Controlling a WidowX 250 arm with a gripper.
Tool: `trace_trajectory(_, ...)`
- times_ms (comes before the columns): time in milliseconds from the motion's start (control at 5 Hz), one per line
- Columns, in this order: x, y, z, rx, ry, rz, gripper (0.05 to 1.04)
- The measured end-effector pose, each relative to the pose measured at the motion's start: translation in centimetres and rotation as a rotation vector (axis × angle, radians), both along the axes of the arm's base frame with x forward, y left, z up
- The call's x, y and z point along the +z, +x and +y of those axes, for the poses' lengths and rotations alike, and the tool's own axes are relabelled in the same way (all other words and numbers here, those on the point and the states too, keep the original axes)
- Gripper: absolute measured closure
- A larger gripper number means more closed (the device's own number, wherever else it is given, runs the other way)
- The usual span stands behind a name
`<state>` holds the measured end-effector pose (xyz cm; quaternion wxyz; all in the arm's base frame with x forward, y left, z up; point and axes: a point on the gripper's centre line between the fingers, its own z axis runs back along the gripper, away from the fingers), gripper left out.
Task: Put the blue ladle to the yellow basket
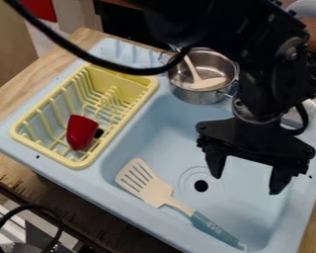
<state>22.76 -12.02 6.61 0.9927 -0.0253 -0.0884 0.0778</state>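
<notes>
One spatula, slotted and pale with a blue handle, lies in the one sink. It lies slantwise: its head is near the sink wall on the basket side, and its handle runs toward the near right corner. The drain is just beside it, on the side toward the end effector.

That end effector hangs over the right part of the sink, its two fingers pointing down and spread wide, the gap between them open. The one arm covers the far right of my view.

I count one yellow basket, standing left of the sink basin on the same blue unit. One red cup lies tipped in its near half, and past it the basket's ribs and slots show toward the far end. One cable crosses my view of that end.

One pot stands at the sink's far edge, near the basket's far corner, with one spoon leaning in it. From the pot to the spatula runs a broad stretch of blue sink floor; between basket and spatula there is only the sink's left rim and wall. Wooden table borders the unit on the left.
</notes>
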Motion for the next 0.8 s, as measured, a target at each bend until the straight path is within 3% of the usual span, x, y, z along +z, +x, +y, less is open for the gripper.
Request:
trace_trajectory(400, -0.6, 0.0, 0.8, 0.056, 0.007, 0.022, 0.084)
trace_trajectory(800, 0.9, 2.7, 5.1, 0.283, 0.045, -0.001, 0.084)
